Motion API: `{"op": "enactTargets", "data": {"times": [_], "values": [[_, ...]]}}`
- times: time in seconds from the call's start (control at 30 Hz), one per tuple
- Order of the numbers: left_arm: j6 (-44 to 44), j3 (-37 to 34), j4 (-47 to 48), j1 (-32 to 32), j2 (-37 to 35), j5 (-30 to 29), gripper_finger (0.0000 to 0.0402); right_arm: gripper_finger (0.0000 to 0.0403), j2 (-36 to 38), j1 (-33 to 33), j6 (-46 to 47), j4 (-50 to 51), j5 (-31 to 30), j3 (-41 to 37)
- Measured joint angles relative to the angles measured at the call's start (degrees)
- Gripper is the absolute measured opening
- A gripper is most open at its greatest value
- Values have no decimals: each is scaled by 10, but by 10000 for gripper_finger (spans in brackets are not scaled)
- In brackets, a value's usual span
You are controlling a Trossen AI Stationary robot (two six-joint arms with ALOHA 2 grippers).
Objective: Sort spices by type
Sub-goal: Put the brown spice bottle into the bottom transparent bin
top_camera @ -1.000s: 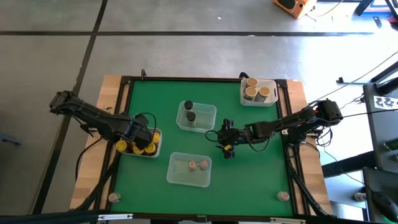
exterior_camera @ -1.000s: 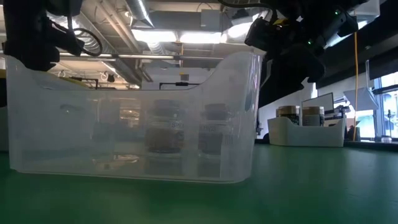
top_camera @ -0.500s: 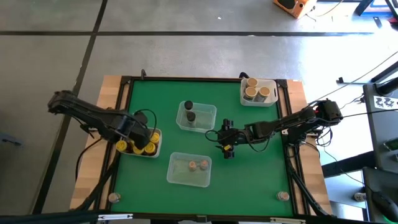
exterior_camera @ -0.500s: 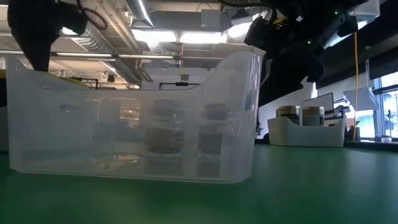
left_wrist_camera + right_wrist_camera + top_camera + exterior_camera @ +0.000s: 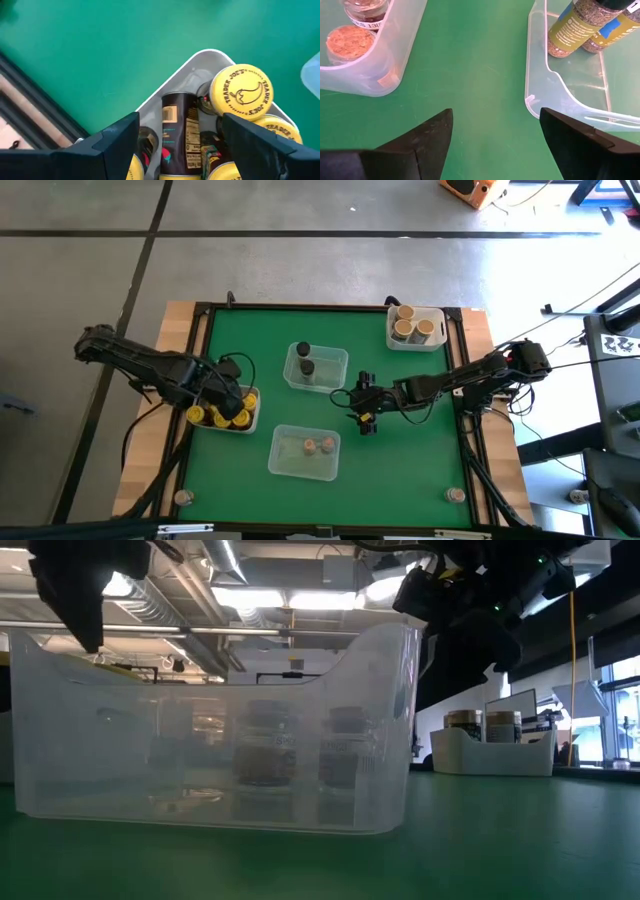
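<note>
On the bench's (image 5: 400, 470) left edge sits a white tray (image 5: 252, 416) packed with yellow-lidded spice jars (image 5: 222, 418); from above I count at least four yellow lids, with more perhaps hidden under the arm. The left pincer (image 5: 228, 388) hangs over this tray with its jaws wide and nothing between them; its wrist view shows one jar lying on its side (image 5: 180, 135) among the upright ones.

Further right are two clear tubs. The upper tub (image 5: 316, 368) holds two dark-lidded jars (image 5: 304, 352), and the lower tub (image 5: 304, 452) holds two jars with pinkish-brown tops (image 5: 309, 446).

Just right of the upper tub, the right pincer (image 5: 364, 412) hovers low over bare green surface, jaws spread wide and empty. Its wrist view looks between the two tubs, with one on either side.

At the far right corner a second white tray (image 5: 417, 340) carries three tan-lidded jars (image 5: 404, 330) standing upright. In the low view the near clear tub (image 5: 215, 730) fills most of the picture, and the tan-lidded tray (image 5: 490, 752) shows beyond it.
</note>
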State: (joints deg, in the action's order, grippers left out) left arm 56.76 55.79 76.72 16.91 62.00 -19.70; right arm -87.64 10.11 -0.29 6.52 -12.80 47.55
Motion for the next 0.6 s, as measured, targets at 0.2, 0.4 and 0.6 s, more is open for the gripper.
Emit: {"op": "enactTargets", "data": {"times": [0.2,0.4,0.6], "values": [[-78,0,-94,10,0,-3,280,299,0,0,0,0,0,0],[-139,0,-195,35,0,-6,280,298,0,0,-4,0,-1,0],[-184,0,-295,56,0,-19,280,298,0,0,-4,-1,0,0]]}}
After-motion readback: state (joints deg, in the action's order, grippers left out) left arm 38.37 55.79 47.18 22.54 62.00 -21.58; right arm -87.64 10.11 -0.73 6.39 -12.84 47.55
